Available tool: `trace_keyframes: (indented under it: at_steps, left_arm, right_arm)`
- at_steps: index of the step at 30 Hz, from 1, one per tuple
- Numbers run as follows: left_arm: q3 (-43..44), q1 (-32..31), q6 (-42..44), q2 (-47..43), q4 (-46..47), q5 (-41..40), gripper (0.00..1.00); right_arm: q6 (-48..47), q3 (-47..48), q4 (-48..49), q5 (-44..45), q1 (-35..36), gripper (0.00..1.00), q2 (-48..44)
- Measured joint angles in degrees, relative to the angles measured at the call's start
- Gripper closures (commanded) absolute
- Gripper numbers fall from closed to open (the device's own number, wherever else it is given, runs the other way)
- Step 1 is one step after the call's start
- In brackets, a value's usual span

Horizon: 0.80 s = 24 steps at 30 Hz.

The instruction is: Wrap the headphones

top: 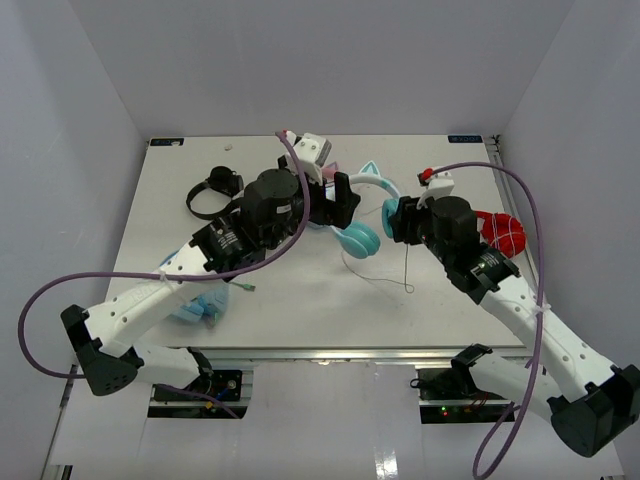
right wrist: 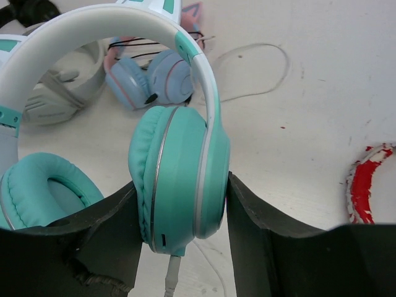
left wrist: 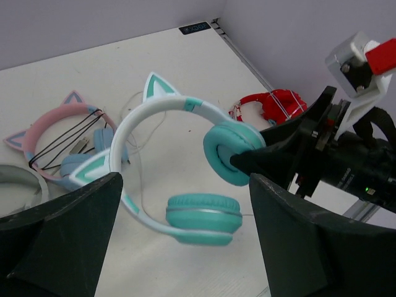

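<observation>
The headphones (top: 362,232) have teal ear cups, a white headband and teal cat ears, and hang in the air over mid-table. My right gripper (right wrist: 179,204) is shut on one ear cup (right wrist: 179,179) and holds it upright; it also shows in the top view (top: 400,218). The other cup (left wrist: 201,213) hangs clear of the table. My left gripper (left wrist: 185,241) is open and empty, above and behind that lower cup; in the top view it (top: 343,200) is beside the headband. The thin white cable (top: 400,272) trails loose over the table from the held cup's plug (right wrist: 173,275).
A pink-banded cat-ear pair (left wrist: 68,133) with blue cups lies to the left, a grey-white pair (left wrist: 15,185) beside it. A red pair (top: 503,233) lies at the right, a black pair (top: 213,190) at the back left, a light-blue pair (top: 200,305) under my left arm.
</observation>
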Motion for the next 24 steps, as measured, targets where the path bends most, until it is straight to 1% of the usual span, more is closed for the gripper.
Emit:
trace_keyframes:
  at_steps: [4, 7, 9, 11, 14, 17, 21, 24]
  left_arm:
    - [6.7, 0.0, 4.0, 2.7, -6.8, 2.6, 0.12]
    - [10.4, 0.0, 6.4, 4.9, -12.7, 3.5, 0.14]
    - [12.4, 0.0, 7.7, 6.5, -16.2, 3.7, 0.17]
    - [14.0, 0.1, 8.7, 8.4, -19.5, 3.8, 0.17]
    - [15.4, 0.1, 9.8, 11.5, -23.7, 3.3, 0.18]
    - [16.1, 0.2, 10.8, 14.9, -27.4, 1.7, 0.22]
    - [16.1, 0.2, 11.9, 18.5, -30.4, 0.2, 0.23]
    - [16.1, 0.3, 12.5, 19.7, -31.7, -0.2, 0.23]
  right_arm:
    - [-0.9, -3.0, -0.2, -1.7, 3.8, 0.92, -4.7]
    - [-1.4, -4.4, -0.1, -2.8, 5.5, 0.92, -6.6]
    - [-1.6, -5.4, -0.1, -3.2, 6.4, 0.92, -7.8]
    - [-1.7, -6.1, -0.2, -3.5, 7.0, 0.92, -8.6]
    - [-1.8, -6.3, -0.3, -4.3, 7.7, 0.92, -9.1]
    - [-1.9, -6.3, -0.3, -4.7, 8.1, 0.92, -9.8]
    - [-2.3, -6.3, -0.3, -4.7, 8.3, 0.92, -10.8]
    - [-2.8, -6.3, -0.4, -4.7, 8.3, 0.92, -10.9]
